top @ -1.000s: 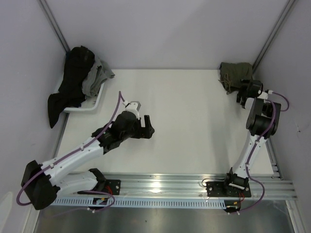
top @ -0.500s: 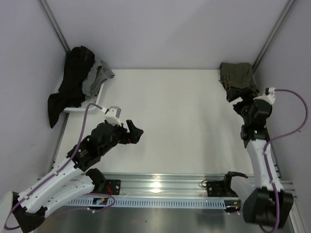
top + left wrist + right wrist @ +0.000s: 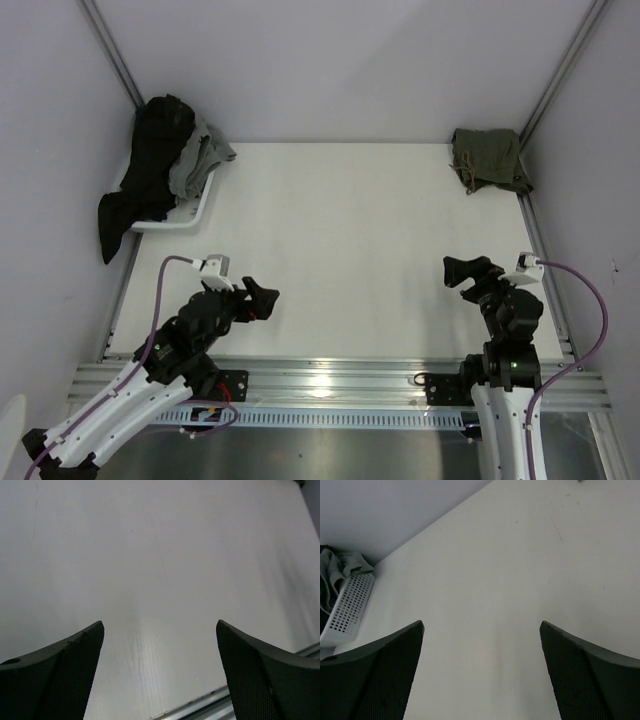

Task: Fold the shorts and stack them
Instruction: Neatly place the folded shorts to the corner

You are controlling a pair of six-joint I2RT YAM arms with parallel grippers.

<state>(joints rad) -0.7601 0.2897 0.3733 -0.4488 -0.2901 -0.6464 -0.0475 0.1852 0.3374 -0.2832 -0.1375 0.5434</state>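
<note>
From the top view, the shorts lie as an olive bundle in the far right corner of the table, close against the wall and the frame post. The left gripper and the right gripper both hang near the table's near edge, well apart from the bundle, jaws spread and empty. A white basket sits at the far left, heaped with a black garment that spills over its rim and a grey garment. The likely trouble is there: a pinch into that heap could lift two pieces at once, or drag the light basket along. Whether those pieces are shorts cannot be told.

In the left wrist view, the two fingers stand wide apart over bare table with nothing between them. No cloth shows here, so a reach has to cross open ground.

In the right wrist view, its fingers are likewise spread and hold nothing; the basket and the grey cloth appear far left, and the shorts are out of frame. Anything laid on the corner bundle may nudge it loose, given how tight the corner is.
</note>
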